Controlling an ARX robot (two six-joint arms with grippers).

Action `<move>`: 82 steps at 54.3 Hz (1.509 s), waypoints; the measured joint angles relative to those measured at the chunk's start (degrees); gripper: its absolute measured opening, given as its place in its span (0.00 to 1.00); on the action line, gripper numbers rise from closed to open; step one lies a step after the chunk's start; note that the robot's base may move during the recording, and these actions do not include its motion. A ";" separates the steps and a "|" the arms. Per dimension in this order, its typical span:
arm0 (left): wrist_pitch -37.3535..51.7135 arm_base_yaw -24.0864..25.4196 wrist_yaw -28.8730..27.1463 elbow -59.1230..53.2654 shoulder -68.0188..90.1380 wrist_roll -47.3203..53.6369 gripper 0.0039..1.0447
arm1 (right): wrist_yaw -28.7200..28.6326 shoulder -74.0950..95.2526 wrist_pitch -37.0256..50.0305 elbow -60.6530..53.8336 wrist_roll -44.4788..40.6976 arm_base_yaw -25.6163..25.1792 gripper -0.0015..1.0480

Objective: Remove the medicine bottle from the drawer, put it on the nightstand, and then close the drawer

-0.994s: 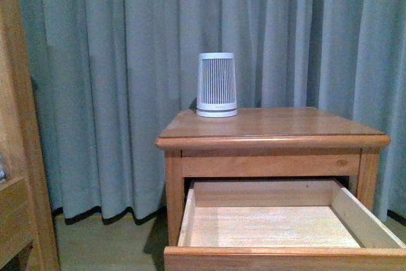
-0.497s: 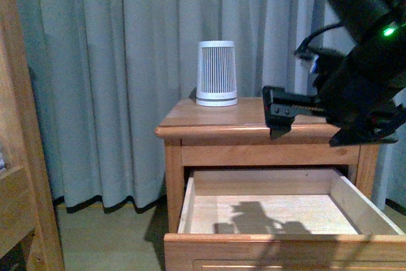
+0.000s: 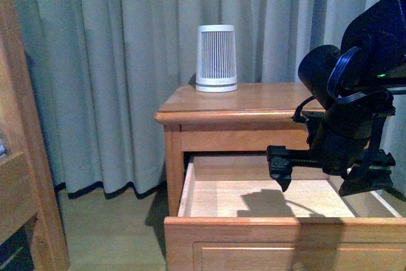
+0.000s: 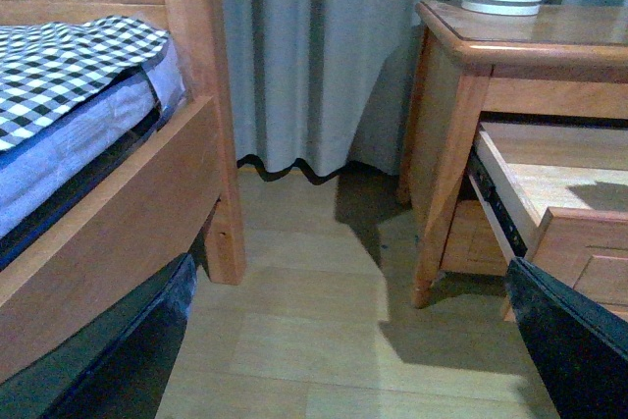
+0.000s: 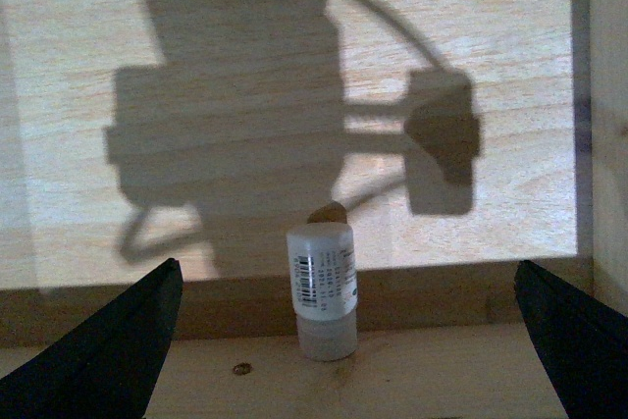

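Medicine bottle [image 5: 320, 287] sits by what seems the near wall of the open drawer [image 3: 266, 230], hidden in the front view. Right gripper [image 5: 348, 267] hangs over it, fingers spread wide and empty, with the bottle centred between them and its long axis crossing their line. Left gripper [image 4: 348, 277], also spread, is well apart by the bed frame [image 4: 196, 174].

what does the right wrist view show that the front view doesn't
Only the right wrist view shows the medicine bottle, against a wall of the drawer. Only the front view shows the nightstand top, the ribbed cylinder on it, the curtain and the right arm. Both show the open drawer's pale floor with the arm's shadow.
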 joint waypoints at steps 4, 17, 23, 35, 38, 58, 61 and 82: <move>0.00 0.00 0.00 0.00 0.00 -0.02 0.94 | -0.24 1.16 0.33 0.31 -0.04 -0.33 1.00; 0.00 0.00 0.00 0.00 0.00 0.00 0.94 | -1.40 5.77 1.22 1.14 -0.26 -0.61 1.00; 0.00 0.00 0.00 0.00 0.00 0.00 0.94 | -1.68 7.43 2.10 1.49 -0.50 -0.55 1.00; 0.00 0.00 0.00 0.00 0.00 0.00 0.94 | -3.15 9.79 2.62 2.86 -1.11 -0.22 1.00; 0.00 0.00 0.00 0.00 0.00 0.00 0.94 | -3.41 10.14 2.40 3.37 -1.20 -0.09 1.00; 0.00 0.00 0.00 0.00 0.00 0.00 0.94 | -4.81 11.32 -0.59 5.53 -1.79 0.76 1.00; 0.00 0.00 0.00 0.00 0.00 0.00 0.94 | -4.87 11.69 -1.53 6.19 -1.81 0.81 1.00; 0.00 0.00 0.00 0.00 0.00 0.00 0.94 | -3.74 15.69 -5.97 12.00 -3.17 0.22 0.86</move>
